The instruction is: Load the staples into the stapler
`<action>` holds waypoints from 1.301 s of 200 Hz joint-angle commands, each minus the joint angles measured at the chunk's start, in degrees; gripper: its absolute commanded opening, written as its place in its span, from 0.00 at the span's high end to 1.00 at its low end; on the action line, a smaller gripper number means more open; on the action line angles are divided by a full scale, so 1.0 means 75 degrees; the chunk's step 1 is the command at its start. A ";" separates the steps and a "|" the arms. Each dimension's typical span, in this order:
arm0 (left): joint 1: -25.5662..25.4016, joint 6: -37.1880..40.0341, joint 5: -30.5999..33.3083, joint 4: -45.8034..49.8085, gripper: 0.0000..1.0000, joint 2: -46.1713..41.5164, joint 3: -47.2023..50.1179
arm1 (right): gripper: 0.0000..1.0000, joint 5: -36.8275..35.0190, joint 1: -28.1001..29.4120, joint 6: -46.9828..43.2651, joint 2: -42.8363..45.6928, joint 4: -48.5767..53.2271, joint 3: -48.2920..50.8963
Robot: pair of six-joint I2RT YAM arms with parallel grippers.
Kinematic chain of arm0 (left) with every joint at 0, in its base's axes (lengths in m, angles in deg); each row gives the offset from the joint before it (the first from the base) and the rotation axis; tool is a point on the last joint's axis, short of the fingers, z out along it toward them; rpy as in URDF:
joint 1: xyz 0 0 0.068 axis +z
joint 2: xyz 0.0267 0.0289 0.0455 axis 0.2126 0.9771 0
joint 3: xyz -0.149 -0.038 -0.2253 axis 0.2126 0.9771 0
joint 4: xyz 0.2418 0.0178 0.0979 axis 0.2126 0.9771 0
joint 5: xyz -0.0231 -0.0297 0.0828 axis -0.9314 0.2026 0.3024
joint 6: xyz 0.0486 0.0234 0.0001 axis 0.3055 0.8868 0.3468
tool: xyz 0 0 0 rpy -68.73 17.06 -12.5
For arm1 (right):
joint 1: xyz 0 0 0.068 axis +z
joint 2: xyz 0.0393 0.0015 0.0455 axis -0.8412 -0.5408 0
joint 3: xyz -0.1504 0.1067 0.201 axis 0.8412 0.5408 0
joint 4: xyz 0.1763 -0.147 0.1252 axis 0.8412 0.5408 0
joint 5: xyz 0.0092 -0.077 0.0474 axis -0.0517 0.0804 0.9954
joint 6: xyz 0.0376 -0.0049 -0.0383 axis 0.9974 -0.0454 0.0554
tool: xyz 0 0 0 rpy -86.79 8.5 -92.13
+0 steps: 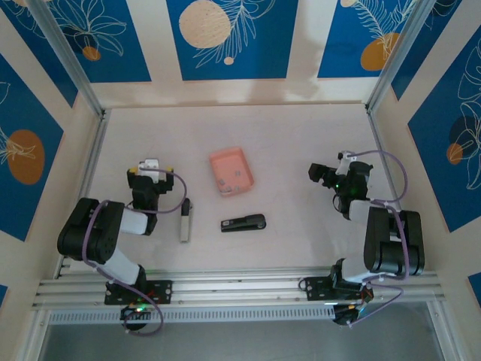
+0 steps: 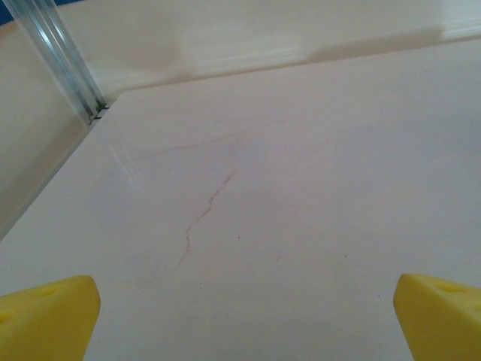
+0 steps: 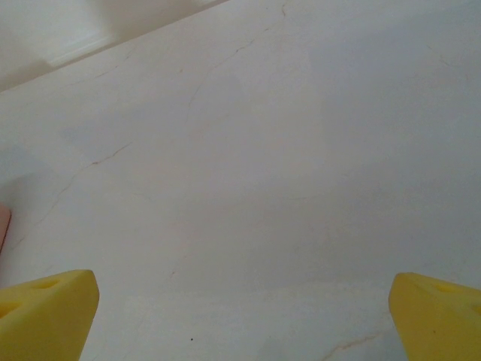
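Note:
A black stapler (image 1: 243,222) lies flat at the table's near middle. Just beyond it sits a shallow pink tray (image 1: 222,161) with a few tiny grey specks inside, likely the staples (image 1: 235,180), too small to make out. My left gripper (image 1: 150,167) hovers at the left, well apart from the stapler. In the left wrist view it (image 2: 246,316) is open over bare table. My right gripper (image 1: 322,174) sits at the right, pointing towards the tray. It (image 3: 244,316) is open too, with nothing between its yellow fingertips (image 3: 46,312).
A narrow grey-and-white bar (image 1: 185,219) lies on the table beside the left arm. A sliver of the pink tray (image 3: 3,226) shows at the left edge of the right wrist view. Aluminium posts (image 2: 60,60) and walls bound the table.

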 commanded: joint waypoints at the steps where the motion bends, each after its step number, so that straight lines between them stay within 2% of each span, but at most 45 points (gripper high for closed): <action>1: 0.0082 -0.0149 -0.0197 0.0388 0.00 -0.0107 -0.0056 | 0.01 0.0303 0.0077 -0.0291 -0.0111 -0.0304 -0.0243; 42: 0.0081 -0.0145 -0.0194 0.0401 0.00 -0.0101 -0.0060 | 0.01 0.0108 0.0472 -0.0731 -0.0257 -0.0448 -0.0239; 59: 0.0086 -0.0145 -0.0191 0.0399 0.00 -0.0100 -0.0062 | 0.01 -0.0809 0.1038 -0.1123 -0.0404 -0.0600 -0.0202; 75: 0.0082 -0.0145 -0.0199 0.0393 0.00 -0.0099 -0.0059 | 0.01 -0.0902 0.0856 -0.0737 -0.0763 -0.3041 0.0848; 85: 0.0084 -0.0145 -0.0208 0.0398 0.00 -0.0101 -0.0057 | 0.01 -0.0929 0.0772 -0.0710 -0.0423 -0.2179 0.0747; 95: 0.0088 -0.0145 -0.0193 0.0404 0.00 -0.0099 -0.0062 | 0.01 -0.1389 0.1010 -0.0816 -0.0629 -0.2300 0.0608; 104: 0.0083 -0.0146 -0.0202 0.0403 0.00 -0.0102 -0.0065 | 0.01 -0.1624 0.1166 -0.0945 -0.0547 -0.1857 0.0470; 260: 0.0081 -0.0145 -0.0201 0.0404 0.00 -0.0102 -0.0068 | 0.01 -0.1623 0.1167 -0.0964 -0.0585 -0.1988 0.0499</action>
